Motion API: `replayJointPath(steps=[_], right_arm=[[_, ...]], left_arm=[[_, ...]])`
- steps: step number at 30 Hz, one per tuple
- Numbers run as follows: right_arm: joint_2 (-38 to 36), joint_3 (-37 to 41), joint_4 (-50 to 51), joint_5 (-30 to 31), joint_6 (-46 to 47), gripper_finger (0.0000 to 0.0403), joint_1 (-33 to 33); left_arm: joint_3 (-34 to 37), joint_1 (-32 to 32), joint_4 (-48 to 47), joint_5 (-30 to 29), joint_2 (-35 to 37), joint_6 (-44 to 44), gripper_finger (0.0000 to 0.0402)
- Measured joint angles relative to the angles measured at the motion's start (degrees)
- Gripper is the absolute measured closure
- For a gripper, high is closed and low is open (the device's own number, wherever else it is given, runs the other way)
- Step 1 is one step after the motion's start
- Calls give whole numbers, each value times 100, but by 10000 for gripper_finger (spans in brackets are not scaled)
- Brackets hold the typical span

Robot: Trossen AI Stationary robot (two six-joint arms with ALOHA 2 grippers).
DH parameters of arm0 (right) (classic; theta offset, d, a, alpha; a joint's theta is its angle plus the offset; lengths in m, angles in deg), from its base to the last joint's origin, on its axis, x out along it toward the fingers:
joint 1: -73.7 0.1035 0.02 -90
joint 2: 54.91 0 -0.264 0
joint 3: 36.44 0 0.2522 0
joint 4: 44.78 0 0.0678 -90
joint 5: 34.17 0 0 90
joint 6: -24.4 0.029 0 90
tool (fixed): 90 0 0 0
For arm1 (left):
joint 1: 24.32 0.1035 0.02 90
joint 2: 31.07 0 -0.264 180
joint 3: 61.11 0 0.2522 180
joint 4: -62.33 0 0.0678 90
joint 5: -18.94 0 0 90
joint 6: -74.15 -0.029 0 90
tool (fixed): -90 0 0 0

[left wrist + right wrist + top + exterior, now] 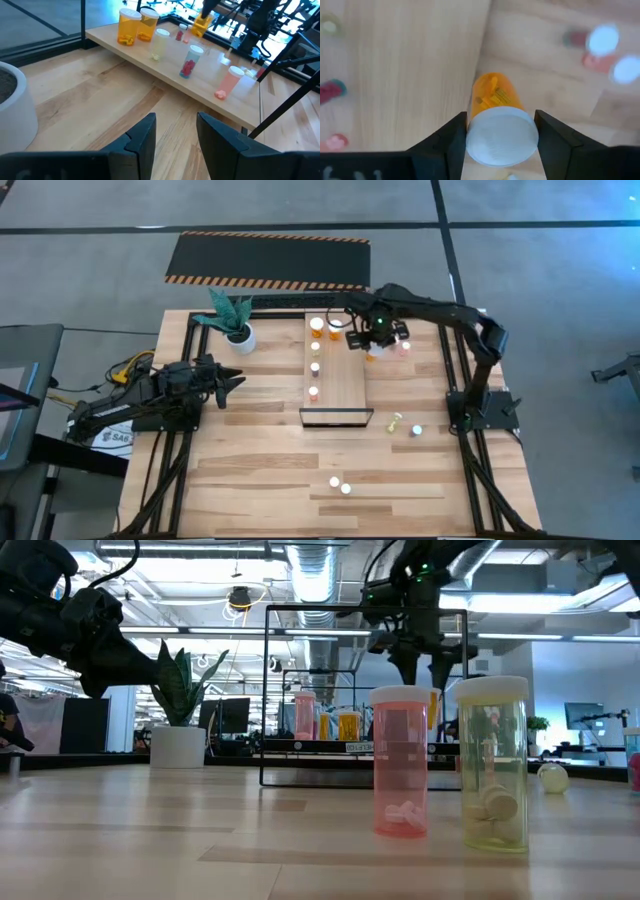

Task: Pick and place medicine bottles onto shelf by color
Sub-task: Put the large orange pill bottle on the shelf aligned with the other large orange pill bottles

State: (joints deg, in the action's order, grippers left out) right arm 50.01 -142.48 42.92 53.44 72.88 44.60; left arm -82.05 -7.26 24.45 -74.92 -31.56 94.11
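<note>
A white round pot holding a green spiky-leaved plant (234,320) stands near the far left corner of the pale plank-wood table (260,480). Beyond the table's far edge, a black floor mat with orange-striped edges (268,259) lies on grey concrete.

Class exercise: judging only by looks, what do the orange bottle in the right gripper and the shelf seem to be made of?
Orange bottle: probably translucent plastic, since pills show through its wall; its cap looks like matte white plastic. It sits between the right gripper's fingers. Shelf: apparently pale wood with a smooth, slightly glossy finish, showing faint grain and soft reflections.
</note>
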Motion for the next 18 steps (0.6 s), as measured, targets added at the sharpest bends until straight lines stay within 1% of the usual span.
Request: replayJointPath(steps=[6, 10, 13, 18], right_arm=[[499, -538, 162, 14, -1018, 196, -156], [790, -759, 239, 13, -1815, 195, -206], [922, -938, 232, 37, -2354, 195, -276], [977, -1180, 108, 111, -2865, 191, -415]], left_arm=[[0, 1, 1, -2, 0, 0, 274], [0, 0, 2, -2, 0, 0, 274], [-2, 2, 0, -2, 0, 0, 274], [-2, 0, 1, -2, 0, 0, 274]])
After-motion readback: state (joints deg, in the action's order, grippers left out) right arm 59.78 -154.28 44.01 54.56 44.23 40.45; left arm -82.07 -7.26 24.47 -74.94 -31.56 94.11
